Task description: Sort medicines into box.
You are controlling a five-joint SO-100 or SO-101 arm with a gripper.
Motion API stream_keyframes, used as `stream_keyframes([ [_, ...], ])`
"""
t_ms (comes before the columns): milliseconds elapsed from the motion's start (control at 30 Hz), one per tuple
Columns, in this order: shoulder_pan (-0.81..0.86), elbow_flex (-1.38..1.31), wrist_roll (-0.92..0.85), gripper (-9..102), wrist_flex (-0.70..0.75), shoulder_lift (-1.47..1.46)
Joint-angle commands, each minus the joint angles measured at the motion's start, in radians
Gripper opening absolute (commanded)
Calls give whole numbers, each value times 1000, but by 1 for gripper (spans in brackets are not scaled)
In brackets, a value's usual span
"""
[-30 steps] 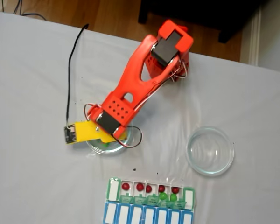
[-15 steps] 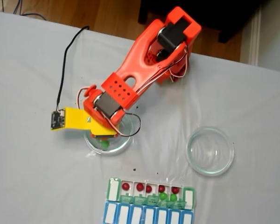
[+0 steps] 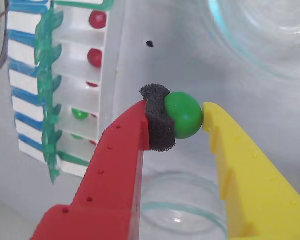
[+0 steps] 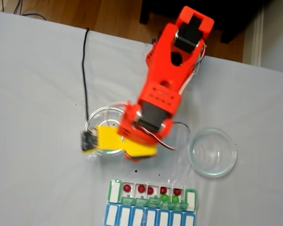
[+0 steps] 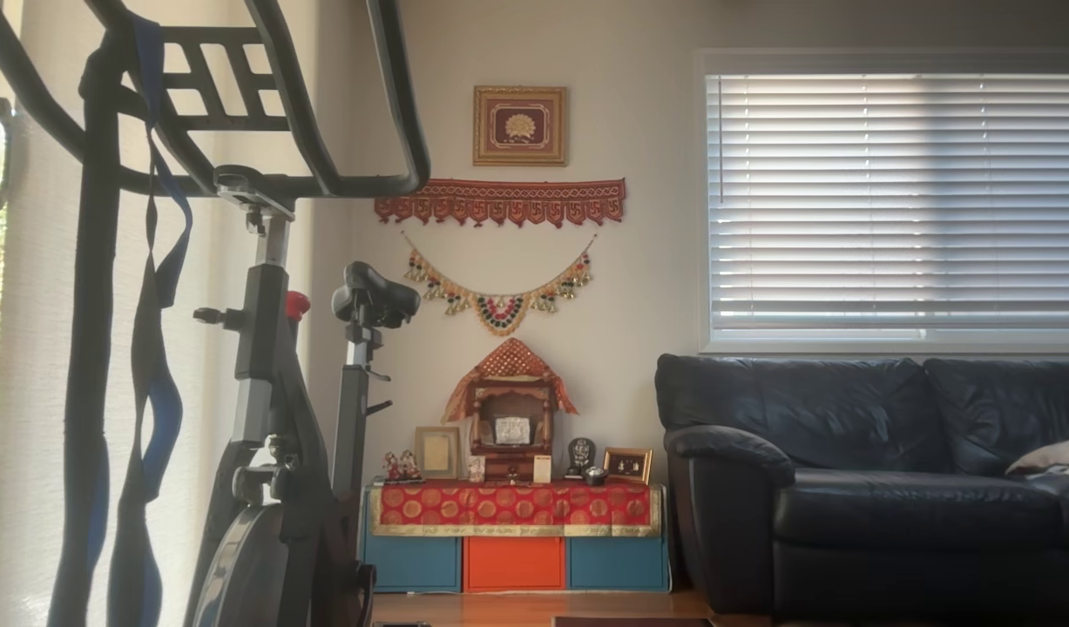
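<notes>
White tabletop (image 4: 33, 94) carries the box (image 4: 151, 200). The gripper (image 3: 185, 117) pinches a green ball (image 3: 184, 115); glossy and round, it slips easily unless held across its middle.

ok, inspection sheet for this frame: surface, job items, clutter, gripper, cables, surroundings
Surface: white table cover, a few dark specks near the organizer.
Job's things: green-row pill organizer holds red and green balls; one green ball is in the gripper.
Clutter: two clear glass dishes, one right, one under the arm; blue compartment row.
Gripper: gripper shut on the green ball, foam pad on the red finger.
Cables: black cable across the cover; arm wires.
Surroundings: wood floor; exercise bike, black sofa.
</notes>
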Motion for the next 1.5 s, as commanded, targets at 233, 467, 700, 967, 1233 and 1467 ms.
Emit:
stream_keyframes([
  [233,-118,-405,149,1,9,-301],
  [467,-126,-453,109,1,8,-331],
  [700,-163,-449,80,1,49,-345],
  [967,-190,-449,78,1,34,-399],
  [1233,-187,-499,87,1,17,-439],
  [1467,-186,-578,117,1,15,-492],
])
